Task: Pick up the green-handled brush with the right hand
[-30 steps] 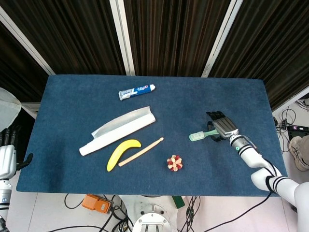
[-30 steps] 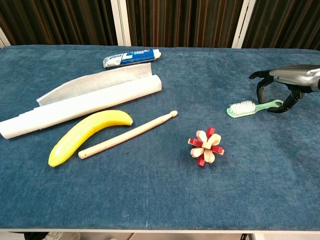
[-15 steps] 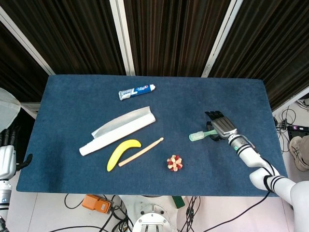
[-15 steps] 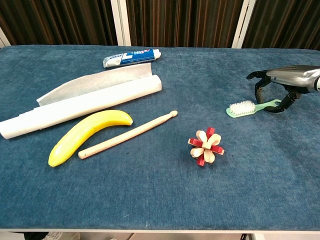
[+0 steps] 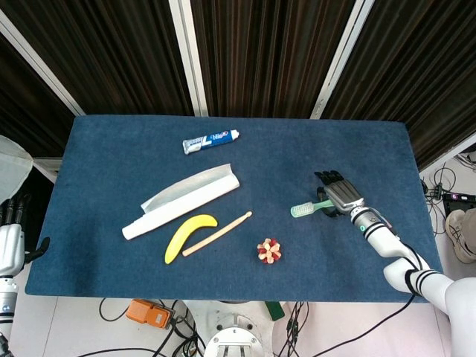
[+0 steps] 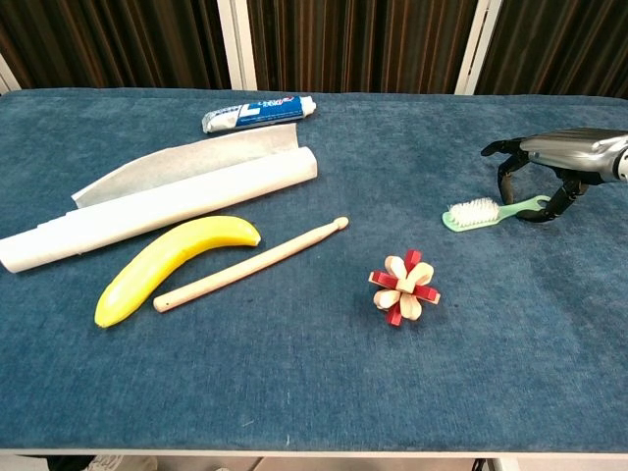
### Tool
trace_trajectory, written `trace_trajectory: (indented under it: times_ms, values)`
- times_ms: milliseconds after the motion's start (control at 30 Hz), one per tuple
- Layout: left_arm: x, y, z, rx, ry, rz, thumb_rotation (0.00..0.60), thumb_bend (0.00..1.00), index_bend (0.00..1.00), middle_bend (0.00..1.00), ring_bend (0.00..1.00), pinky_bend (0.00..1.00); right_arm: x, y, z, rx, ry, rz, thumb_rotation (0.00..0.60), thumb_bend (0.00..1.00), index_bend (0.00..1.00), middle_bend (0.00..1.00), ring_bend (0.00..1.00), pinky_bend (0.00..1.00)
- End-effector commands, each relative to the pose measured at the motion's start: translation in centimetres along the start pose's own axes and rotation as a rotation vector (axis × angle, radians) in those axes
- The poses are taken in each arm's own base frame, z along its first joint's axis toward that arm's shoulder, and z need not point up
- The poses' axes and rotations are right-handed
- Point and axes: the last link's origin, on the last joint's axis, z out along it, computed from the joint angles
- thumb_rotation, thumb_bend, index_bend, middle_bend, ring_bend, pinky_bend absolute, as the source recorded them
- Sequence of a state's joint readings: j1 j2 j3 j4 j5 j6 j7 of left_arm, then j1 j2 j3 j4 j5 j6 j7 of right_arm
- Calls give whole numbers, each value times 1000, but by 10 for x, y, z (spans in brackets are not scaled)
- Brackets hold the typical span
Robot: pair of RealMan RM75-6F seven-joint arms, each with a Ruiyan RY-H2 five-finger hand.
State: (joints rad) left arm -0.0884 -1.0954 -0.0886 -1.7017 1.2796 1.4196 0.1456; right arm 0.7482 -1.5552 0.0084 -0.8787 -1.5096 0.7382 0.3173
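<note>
The green-handled brush (image 6: 488,212) lies flat on the blue table at the right, white bristles pointing left; it also shows in the head view (image 5: 308,208). My right hand (image 6: 549,162) hovers palm-down over the handle's right end, its fingers (image 6: 503,175) arched down on the far side and the thumb at the near end of the handle. The fingers are still apart, and the brush rests on the cloth. In the head view the right hand (image 5: 338,195) covers the handle's end. My left hand (image 5: 9,245) hangs off the table's left edge, holding nothing.
A red and cream wooden knot puzzle (image 6: 403,286) sits left of and nearer than the brush. Further left are a drumstick (image 6: 250,264), a banana (image 6: 172,265), a roll of white paper (image 6: 167,201) and a toothpaste tube (image 6: 258,112). The table's right edge (image 5: 416,186) is close behind the hand.
My right hand has crept a little to the left over the handle, and the brush has shifted very slightly left with it. The left hand has not moved.
</note>
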Motion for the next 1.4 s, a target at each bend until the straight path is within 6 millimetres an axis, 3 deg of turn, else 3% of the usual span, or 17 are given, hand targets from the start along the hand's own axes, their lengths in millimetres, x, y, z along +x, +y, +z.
trace_trajectory:
  times_ms: [33,433,833,1033,1400]
  values:
    - [0,0,0,0,0,0,600,249,0,0,0,47,1,0,0,-5,5,-9,600,603,690,74,0,0]
    - [0,0,0,4,-3,-3,600,248,0,0,0,47,11,-8,-2,19,53,43,600,603,809,74,0,0]
    - [0,-1,0,15,-6,-7,600,249,0,0,0,47,30,-24,-5,79,136,70,600,603,843,74,0,0]
    - [0,-1,-1,17,-3,-7,600,249,0,0,0,47,58,-46,-2,150,192,113,600,603,845,74,0,0]
    - [0,-1,-1,17,1,-8,600,249,0,0,0,47,129,-85,-8,273,353,188,600,603,854,74,0,0]
